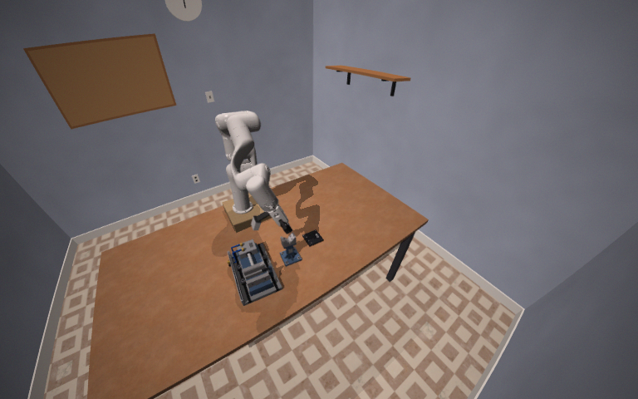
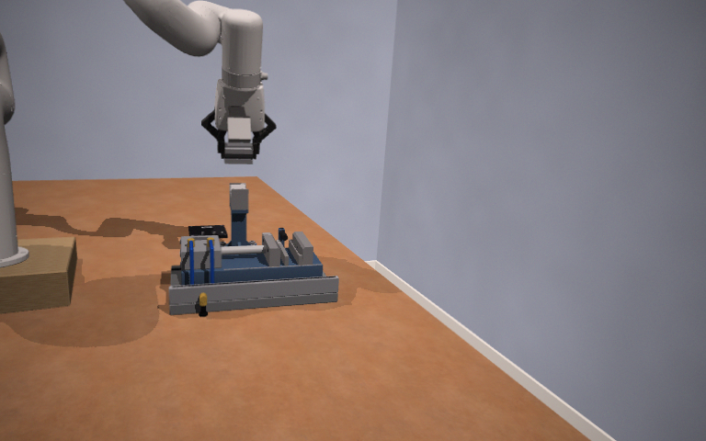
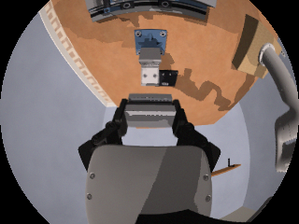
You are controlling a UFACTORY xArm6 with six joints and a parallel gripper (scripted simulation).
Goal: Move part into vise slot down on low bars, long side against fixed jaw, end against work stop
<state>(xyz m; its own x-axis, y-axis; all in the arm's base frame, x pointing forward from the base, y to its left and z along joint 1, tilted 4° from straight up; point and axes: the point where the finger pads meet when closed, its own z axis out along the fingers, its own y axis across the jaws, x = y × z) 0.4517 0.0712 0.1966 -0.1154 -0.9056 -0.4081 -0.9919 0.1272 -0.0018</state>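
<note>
In the exterior view, nearest the camera, the vise (image 2: pixel 249 280) is seen on its grey base, open, with the air cylinder's rod running toward the moving jaw and a gap left between the two jaws. Just behind the vise stands the V-block (image 2: pixel 238 199) on its blue post, and the black infeed plate (image 2: pixel 208 229) lies flat just beyond that, with nothing seen on it. Only a little above the V-block, a short gap from it, the gripper (image 2: pixel 238 153) is hung from the white arm, fingers slanting down and away from the camera.

The gripper is closed on the part (image 2: pixel 238 155), a pale grey block held between the fingers and carried in the air. In the wrist view the part (image 3: pixel 149 114) is seen lying crosswise between the fingers, its long axis running across the grip, with a toothed-looking edge turned toward the camera; which face carries the milled slot cannot be told.

From the held part, the V-block lies almost straight below, and the vise lies beyond it toward the camera. Further tilting of the part above the V-block is judged to be the likely next move, so that the part may be laid down and regripped with the slot turned down.
</note>
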